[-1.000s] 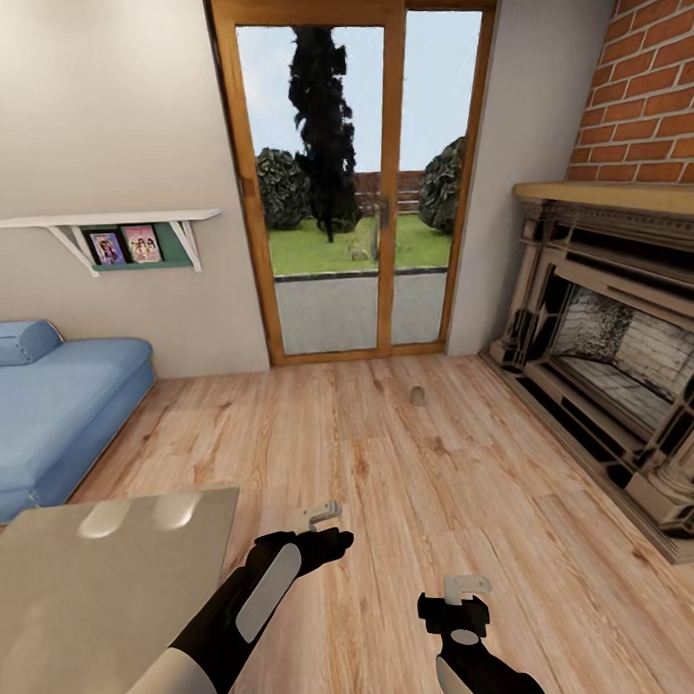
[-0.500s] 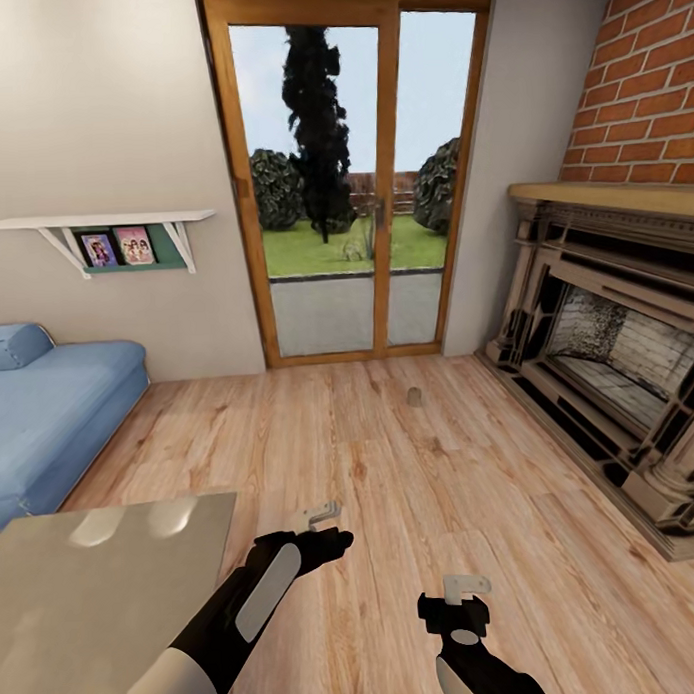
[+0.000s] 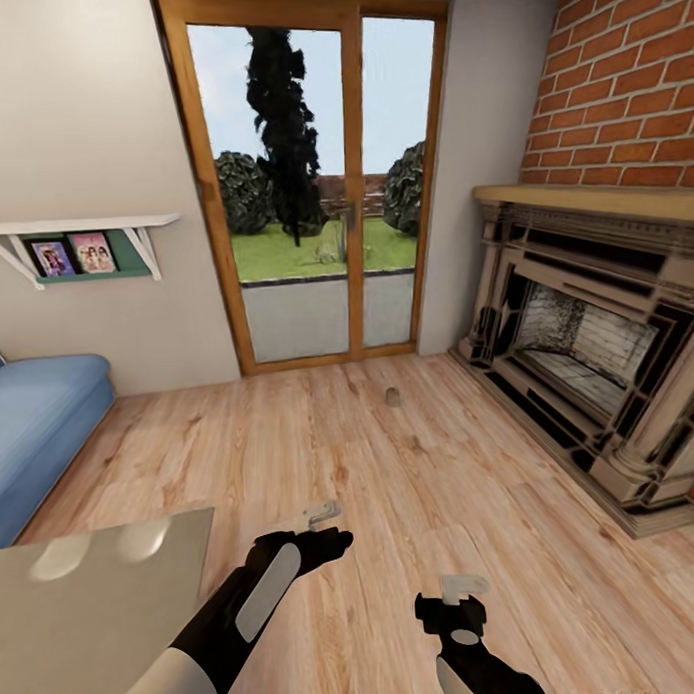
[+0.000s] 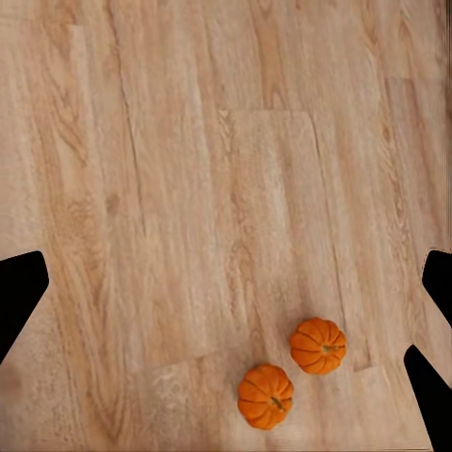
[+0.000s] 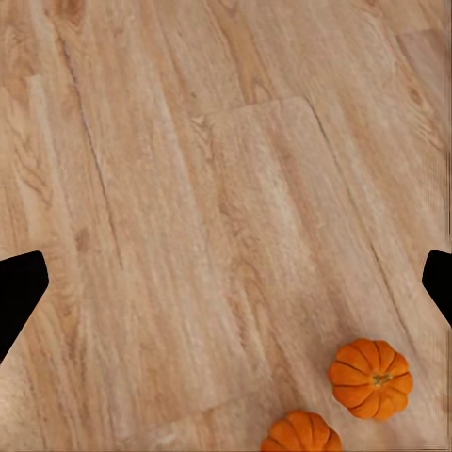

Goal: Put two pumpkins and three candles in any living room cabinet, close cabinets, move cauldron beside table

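Both the left gripper (image 3: 326,512) and right gripper (image 3: 463,586) are hanging spread and empty. Two small ribbed orange pumpkins (image 4: 318,345) are lying side by side on the wooden floor (image 3: 391,466) beneath them. The head camera has panned rightward, apparently searching for the cabinet.

head faces doors, wrists share pumpkins (image 4: 292,372)

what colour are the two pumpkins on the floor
Orange, with ribbed sides and short brownish stems; the pumpkins show best in the left wrist view.
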